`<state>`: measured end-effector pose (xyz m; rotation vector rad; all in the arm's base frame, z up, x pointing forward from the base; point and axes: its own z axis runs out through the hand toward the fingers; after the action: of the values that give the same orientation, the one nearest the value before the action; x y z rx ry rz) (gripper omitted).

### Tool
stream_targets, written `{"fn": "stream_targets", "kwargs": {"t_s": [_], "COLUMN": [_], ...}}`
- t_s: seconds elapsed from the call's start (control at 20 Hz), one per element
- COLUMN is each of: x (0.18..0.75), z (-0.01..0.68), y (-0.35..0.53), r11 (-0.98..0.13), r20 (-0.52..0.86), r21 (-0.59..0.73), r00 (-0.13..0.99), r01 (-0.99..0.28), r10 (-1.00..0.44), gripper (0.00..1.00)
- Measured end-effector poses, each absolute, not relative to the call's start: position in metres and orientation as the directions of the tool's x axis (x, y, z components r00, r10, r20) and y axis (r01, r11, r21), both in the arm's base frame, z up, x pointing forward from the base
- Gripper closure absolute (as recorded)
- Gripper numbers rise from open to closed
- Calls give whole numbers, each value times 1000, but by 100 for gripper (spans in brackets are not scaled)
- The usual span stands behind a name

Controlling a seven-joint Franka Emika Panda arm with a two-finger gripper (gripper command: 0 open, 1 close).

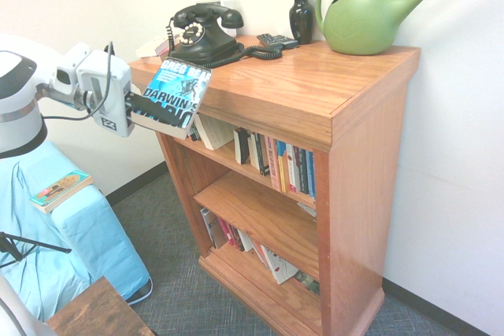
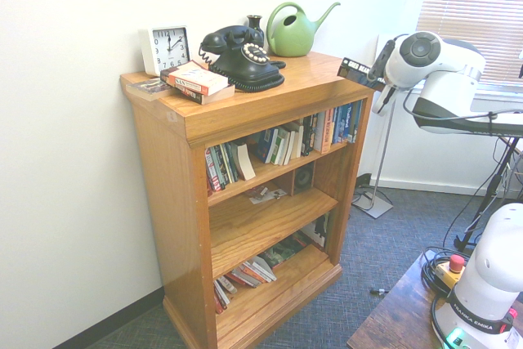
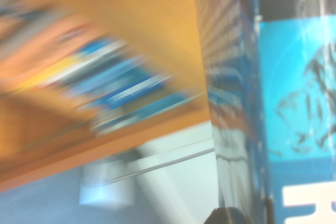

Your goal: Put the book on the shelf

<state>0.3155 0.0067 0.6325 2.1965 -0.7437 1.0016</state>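
Observation:
My gripper (image 1: 138,114) is shut on the book (image 1: 175,92), a thick paperback with a blue-teal cover and white lettering. It holds the book tilted in the air just off the bookcase's front left corner, level with its top. The second exterior view shows only a dark sliver of the book (image 2: 357,73) beside the arm's wrist. In the wrist view the book's cover (image 3: 294,103) fills the right side. The shelf (image 1: 230,161) is the uppermost inner board and carries a row of upright books (image 1: 285,164). It also shows as the shelf (image 2: 278,171) from the other side.
On the bookcase top (image 1: 315,76) stand a black telephone (image 1: 203,33), a dark vase (image 1: 301,15) and a green watering can (image 1: 364,20). A clock (image 2: 167,48) and flat books (image 2: 194,82) sit there too. An orange-teal book (image 1: 60,190) lies on blue cloth (image 1: 87,234).

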Motion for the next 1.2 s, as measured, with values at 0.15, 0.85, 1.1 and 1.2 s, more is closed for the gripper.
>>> {"fn": "stream_targets", "kwargs": {"t_s": [0.15, 0.85, 1.1, 1.2], "x": [270, 320, 351, 358], "z": [604, 478, 437, 433], "y": [32, 55, 62, 52], "r11": [-700, -817, -836, -839], "r20": [739, 550, 515, 520], "r21": [216, -31, -36, -42], "r00": [582, 673, 706, 705], "r01": [-681, -576, -548, -542], "r10": [-339, -495, -485, -482], "gripper": [100, 100, 100, 100]}}
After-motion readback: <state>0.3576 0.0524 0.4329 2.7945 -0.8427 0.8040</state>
